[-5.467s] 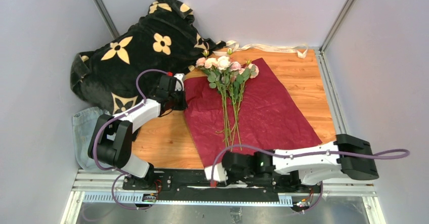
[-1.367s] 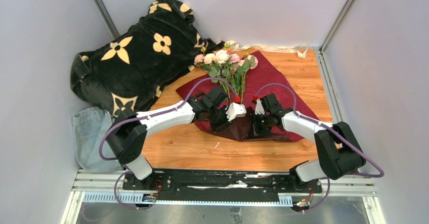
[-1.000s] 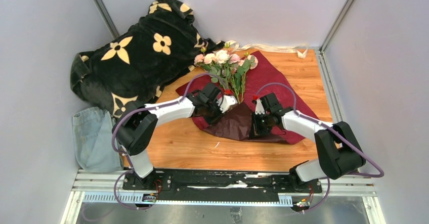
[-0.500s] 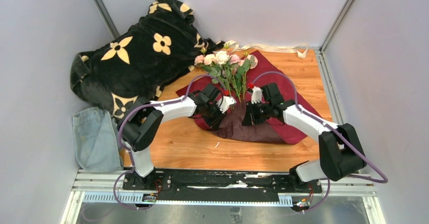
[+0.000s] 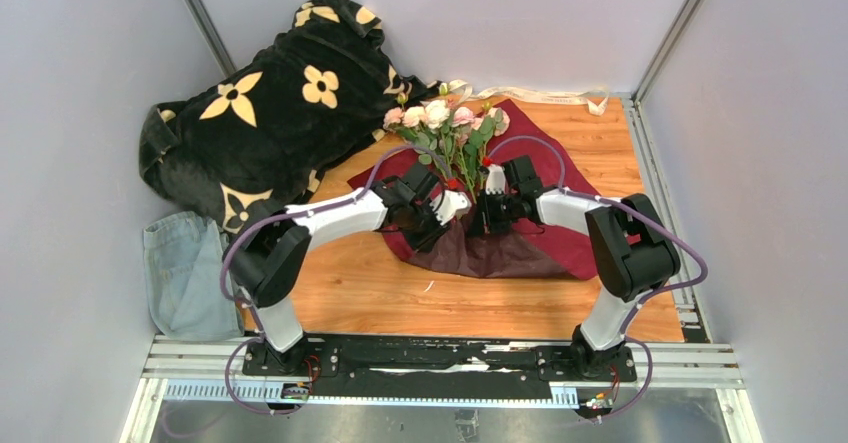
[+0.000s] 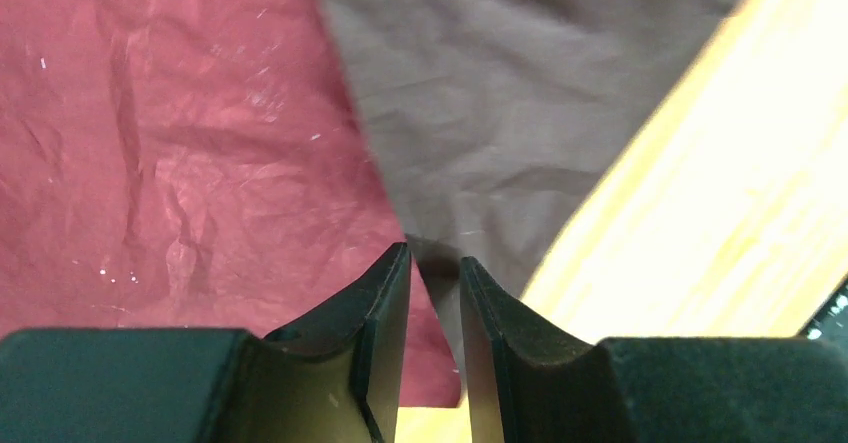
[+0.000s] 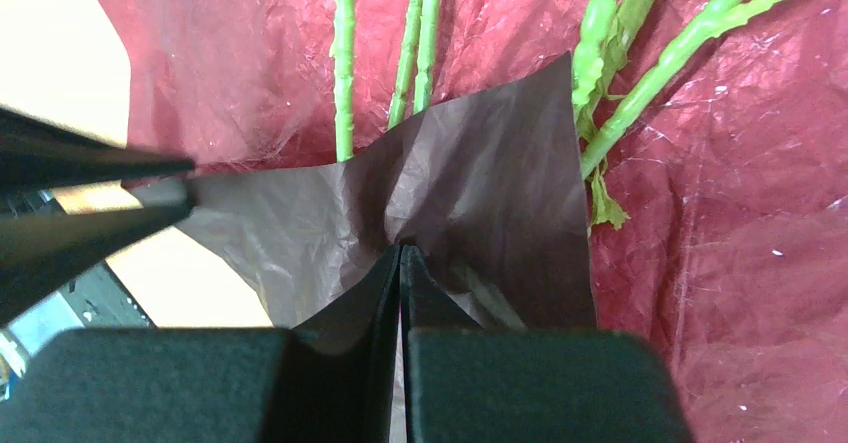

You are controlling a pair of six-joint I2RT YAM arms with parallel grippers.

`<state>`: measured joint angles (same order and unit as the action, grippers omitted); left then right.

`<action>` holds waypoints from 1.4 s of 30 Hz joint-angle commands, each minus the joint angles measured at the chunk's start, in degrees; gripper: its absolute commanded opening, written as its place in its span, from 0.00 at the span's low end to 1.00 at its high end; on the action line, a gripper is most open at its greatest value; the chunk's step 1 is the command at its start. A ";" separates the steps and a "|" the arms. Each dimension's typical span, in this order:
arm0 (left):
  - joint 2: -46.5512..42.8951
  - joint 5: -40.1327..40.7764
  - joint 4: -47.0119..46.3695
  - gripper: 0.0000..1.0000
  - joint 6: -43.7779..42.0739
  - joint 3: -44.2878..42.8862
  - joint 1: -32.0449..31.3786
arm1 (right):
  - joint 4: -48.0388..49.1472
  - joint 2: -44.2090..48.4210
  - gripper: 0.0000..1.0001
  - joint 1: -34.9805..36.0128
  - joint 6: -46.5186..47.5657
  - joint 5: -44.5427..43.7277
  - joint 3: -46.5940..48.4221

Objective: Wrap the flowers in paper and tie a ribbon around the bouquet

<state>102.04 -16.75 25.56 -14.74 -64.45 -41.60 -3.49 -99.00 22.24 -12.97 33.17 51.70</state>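
Note:
The flowers, pink and cream roses, lie on the dark maroon paper with their heads toward the back. In the right wrist view their green stems run under a raised flap of the paper, and my right gripper is shut on that flap's edge. From above, the right gripper sits just right of the stems. My left gripper is beside it. Its jaws stand slightly apart above the flap's edge, pinching nothing. The cream ribbon lies along the back edge.
A black blanket with cream flower prints is heaped at the back left. A blue denim cloth lies at the left edge. Bare wooden table shows in front of the paper. Grey walls close in both sides.
My right gripper has pulled the paper flap back, up over the stems and close to the left gripper. The left gripper has moved to the right, its jaws a little wider.

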 commanded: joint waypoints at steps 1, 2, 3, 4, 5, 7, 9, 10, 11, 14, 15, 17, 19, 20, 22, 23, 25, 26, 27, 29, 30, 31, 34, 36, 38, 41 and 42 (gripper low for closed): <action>-7.37 1.03 3.39 0.33 -4.94 -2.04 -5.29 | 2.19 -0.27 0.05 -0.66 -0.73 -1.67 -1.56; -7.84 0.13 3.38 0.33 -4.80 -1.69 -5.92 | 2.25 -0.11 0.05 -0.70 -0.74 -1.96 -2.00; -7.86 -1.03 3.08 0.33 -4.44 -1.40 -6.09 | 2.36 -0.06 0.04 -0.71 -0.73 -2.42 -2.52; -7.47 -1.27 2.96 0.33 -4.31 -1.21 -6.12 | 2.35 -0.02 0.04 -0.75 -0.65 -2.53 -2.78; -6.85 -0.57 2.77 0.33 -4.62 -0.98 -6.12 | 2.34 -0.08 0.04 -0.79 -0.72 -2.70 -2.95; -4.86 2.18 2.30 0.32 -5.49 -0.33 -6.12 | 2.40 -0.20 0.04 -0.79 -0.65 -2.75 -3.06; -2.53 3.82 2.59 0.32 -6.62 0.22 -6.12 | 2.34 -0.15 0.04 -0.88 -0.76 -2.68 -3.09; -1.83 4.33 2.98 0.32 -6.95 0.34 -6.12 | 2.39 -0.05 0.04 -0.88 -0.73 -2.67 -3.10; -1.37 4.95 3.21 0.32 -7.47 0.53 -6.12 | 2.36 -0.01 0.04 -0.88 -0.74 -2.67 -3.18; -1.33 7.11 2.97 0.32 -8.02 1.53 -6.08 | 2.47 -0.12 0.04 -0.88 -0.74 -2.44 -3.27; -1.55 7.90 3.31 0.32 -8.10 1.75 -6.11 | 2.44 -0.18 0.03 -0.88 -0.74 -2.29 -3.32; -2.26 9.71 4.73 0.32 -8.31 2.26 -6.05 | 2.35 0.08 0.03 -0.92 -0.58 -2.23 -3.65; -3.29 11.98 5.65 0.32 -8.61 3.24 -5.67 | 2.35 0.27 0.03 -0.97 -0.39 -2.36 -4.02; -3.87 13.32 5.95 0.32 -8.56 3.81 -5.18 | 2.28 0.37 0.04 -1.04 -0.29 -2.36 -4.14; -5.14 14.65 7.05 0.33 -8.43 4.65 -4.31 | 2.08 0.47 0.03 -1.06 0.00 -2.48 -4.37; -5.78 15.14 7.39 0.35 -8.31 5.15 -3.87 | 2.00 0.46 0.03 -1.12 0.27 -2.40 -4.41; -7.42 16.33 7.11 0.37 -8.31 6.71 -3.00 | 1.83 0.39 0.03 -1.11 0.50 -2.32 -4.57; -7.79 16.55 6.75 0.37 -8.55 7.37 -2.51 | 1.84 0.31 0.03 -1.08 0.67 -2.24 -4.66; -8.08 17.42 6.44 0.38 -8.70 7.96 -2.03 | 1.83 0.30 0.03 -1.06 0.66 -2.23 -4.80; -8.15 19.05 6.53 0.37 -9.16 8.65 -1.03 | 1.82 0.29 0.03 -1.12 0.81 -2.23 -4.95; -8.40 19.07 7.29 0.37 -9.42 8.69 -0.68 | 1.82 0.23 0.03 -1.13 0.76 -2.11 -4.88; -8.95 19.00 7.77 0.37 -9.63 8.42 -0.52 | 1.82 0.15 0.03 -1.11 0.68 -1.81 -4.82; -12.47 15.52 11.06 0.36 -9.34 4.80 -0.88 | 1.82 -0.04 0.03 -1.23 0.50 -1.42 -4.32; -15.16 13.01 12.13 0.36 -9.28 1.18 -3.12 | 1.54 -0.05 0.03 -1.21 0.34 -1.39 -3.88; -15.75 9.92 11.82 0.36 -10.05 -1.18 -6.79 | 1.20 0.07 0.03 -1.16 0.11 -1.36 -3.65; -11.40 2.63 9.21 0.35 -7.01 -3.85 -9.56 | 1.20 0.74 0.03 -1.23 -0.48 -1.40 -3.69; -9.31 1.41 6.92 0.35 -4.44 -4.38 -9.63 | 1.24 1.08 0.03 -1.23 -0.70 -1.37 -3.71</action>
<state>88.44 -6.26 35.97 -23.40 -66.41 -49.12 1.52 -98.30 21.85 -13.98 33.45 48.88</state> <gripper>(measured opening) 0.356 0.035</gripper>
